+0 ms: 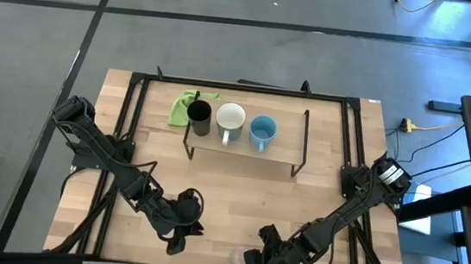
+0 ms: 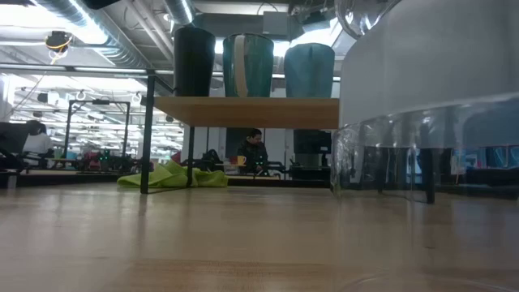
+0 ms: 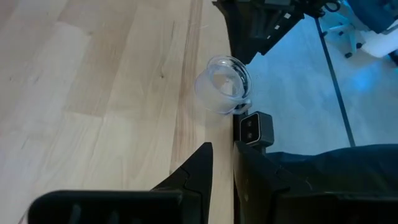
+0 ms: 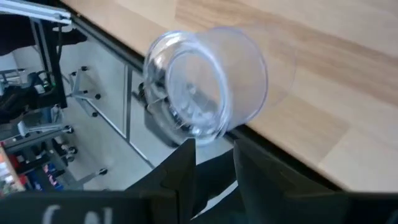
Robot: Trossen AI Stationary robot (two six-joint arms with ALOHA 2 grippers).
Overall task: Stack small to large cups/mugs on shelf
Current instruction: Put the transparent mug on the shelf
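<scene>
On the shelf (image 1: 289, 159) at the table's far side, a black cup (image 1: 200, 116), a teal mug with a white inside (image 1: 230, 120) and a light blue mug (image 1: 262, 132) stand in a row on their bases. A clear cup (image 1: 239, 257) stands upright at the table's near edge. My right gripper (image 4: 212, 149) is just to its right, slanting down toward it. Its fingers are a little apart with nothing between them, and the cup (image 4: 208, 81) is wider than their gap. My left gripper (image 3: 222, 155) hovers to the cup's left (image 3: 222, 84), fingers narrowly apart and empty. My right gripper has one fingertip (image 4: 188, 146) right at the clear cup's top rim. Whether it touches the cup, I cannot tell. The cup stands on the table with nothing lifted.
A green cloth (image 1: 184, 105) lies beside the shelf's left legs. A small black camera box (image 3: 255, 129) sits at the near edge close to the clear cup. Bare wood lies between the shelf and both grippers. The table's black frame (image 1: 136, 88) runs along the sides.
</scene>
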